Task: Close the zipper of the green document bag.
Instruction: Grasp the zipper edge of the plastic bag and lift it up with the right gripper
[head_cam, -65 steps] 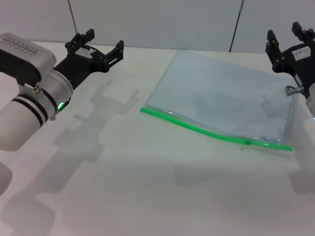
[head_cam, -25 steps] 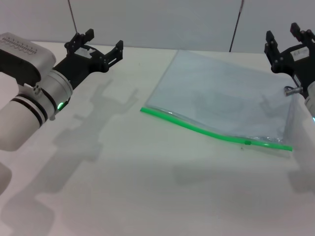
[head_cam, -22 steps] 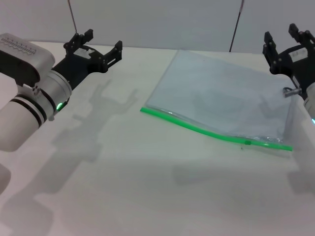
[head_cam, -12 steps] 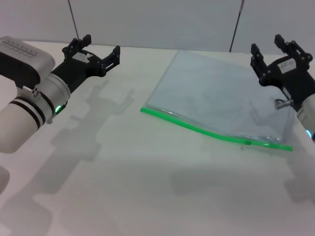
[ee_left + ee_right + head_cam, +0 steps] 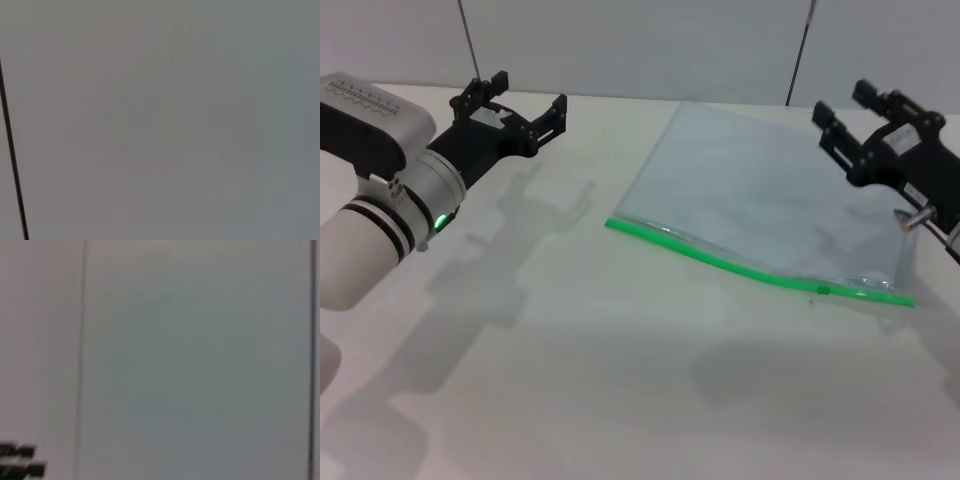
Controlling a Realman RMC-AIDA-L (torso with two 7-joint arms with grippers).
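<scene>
The left fingers are spread wide and the right ones part open, both holding nothing. The right gripper (image 5: 848, 112) hovers over the bag (image 5: 770, 205); the zipper (image 5: 750, 268) runs crosswise along the bag's near edge, far from the left gripper (image 5: 525, 95).

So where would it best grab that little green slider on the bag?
Probably by pinching the slider tab from above, since the green document bag lies flat on the table. The tab sits near the zipper's right end, closest to the open right tool.

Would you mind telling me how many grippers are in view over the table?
2. The left gripper hangs open above the table's far left, clear of the green document bag. The right gripper hangs open above the bag's far right part.
</scene>
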